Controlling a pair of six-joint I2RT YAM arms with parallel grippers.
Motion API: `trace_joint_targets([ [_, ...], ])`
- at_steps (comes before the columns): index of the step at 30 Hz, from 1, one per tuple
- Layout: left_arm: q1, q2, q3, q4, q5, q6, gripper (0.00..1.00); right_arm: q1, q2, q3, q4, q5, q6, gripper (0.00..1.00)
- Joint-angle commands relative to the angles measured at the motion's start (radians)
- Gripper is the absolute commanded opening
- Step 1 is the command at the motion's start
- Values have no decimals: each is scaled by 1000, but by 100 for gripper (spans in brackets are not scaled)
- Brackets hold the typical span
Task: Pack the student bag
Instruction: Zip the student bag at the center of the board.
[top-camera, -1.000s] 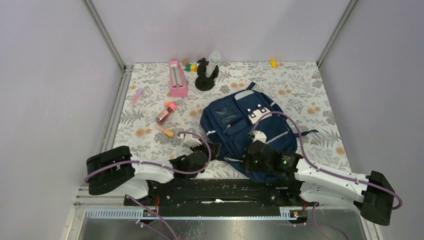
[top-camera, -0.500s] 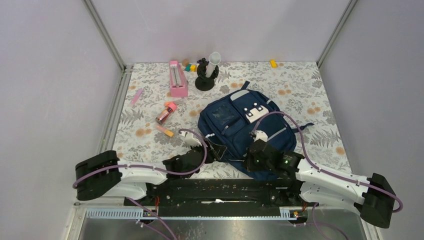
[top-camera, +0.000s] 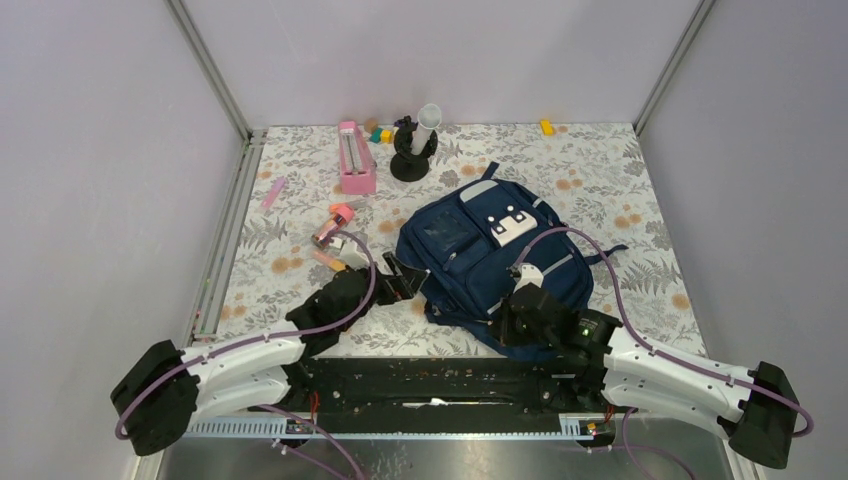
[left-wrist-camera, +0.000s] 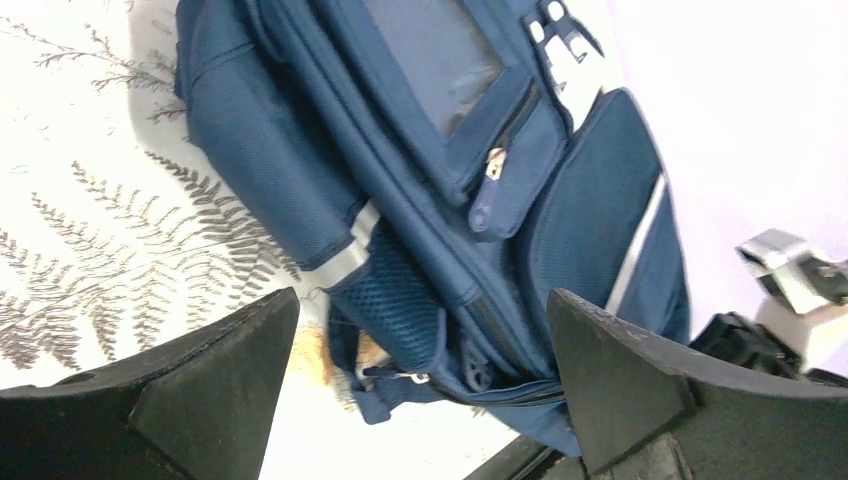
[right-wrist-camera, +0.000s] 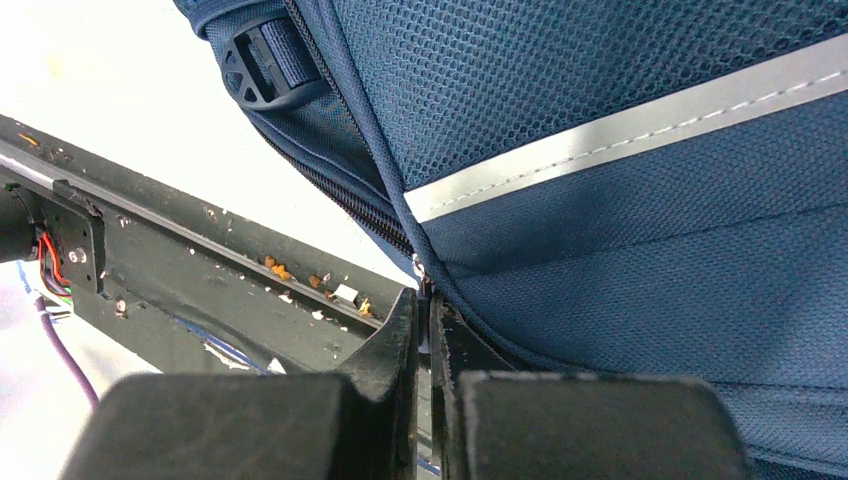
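Student bag (top-camera: 490, 255) lies flat, front up, right of centre, bottom end at the table's near edge, top handle toward the far edge. From the top: left gripper (top-camera: 408, 280) sits just beside the bag's left side, right gripper (top-camera: 508, 318) on its near end. Loose stuff is well apart from the bag: pink box (top-camera: 356, 157) and black stand (top-camera: 410, 150) by the far edge, yellow block (top-camera: 546, 127) toward the far right corner, small bottle (top-camera: 333, 225) and orange-tipped pen (top-camera: 330, 261) on the left, the pen near the left arm's sweep. Left wrist: left gripper (left-wrist-camera: 422, 300) spread wide, holding nothing, facing the mesh side pocket (left-wrist-camera: 395, 300). Right wrist: right gripper (right-wrist-camera: 427, 315) pinched together on what looks like the zipper pull (right-wrist-camera: 421, 272) at the main seam, black rail (right-wrist-camera: 200, 260) close below. Handling guess: soft fabric, light, looks empty and slack, so it will slide and bunch when the zip is tugged. Best holds are the pull tab, top handle or a fold by the seam; the other arm should pin the fabric. The rail crowds the right gripper.
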Motion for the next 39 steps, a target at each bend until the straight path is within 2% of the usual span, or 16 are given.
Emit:
trace_joint_targets([
  [1,73,85,64,-10,229,58,97,-20,-2,14,1,56,-9,0],
  [8,94,270,51,156,301,-34,97,-19,-19,10,3,60,5,0],
  [10,96,316,63,172,316,-41,93,-20,-22,4,3,61,9,0],
  [11,96,339,60,200,323,-48,86,-19,-22,3,3,60,8,0],
  [13,96,382,55,248,334,-62,66,-19,-21,-1,1,56,8,0],
  [18,95,444,67,280,360,-52,34,-19,-18,-3,-5,34,4,0],
  [24,73,443,66,299,341,-66,0,-16,16,15,-2,6,3,0],
  [28,38,438,78,303,307,-74,0,4,69,36,15,4,6,0],
  [33,11,448,84,329,286,-108,0,122,146,118,19,85,28,0],
  [39,-3,447,70,345,278,-128,0,181,229,151,87,104,61,0],
])
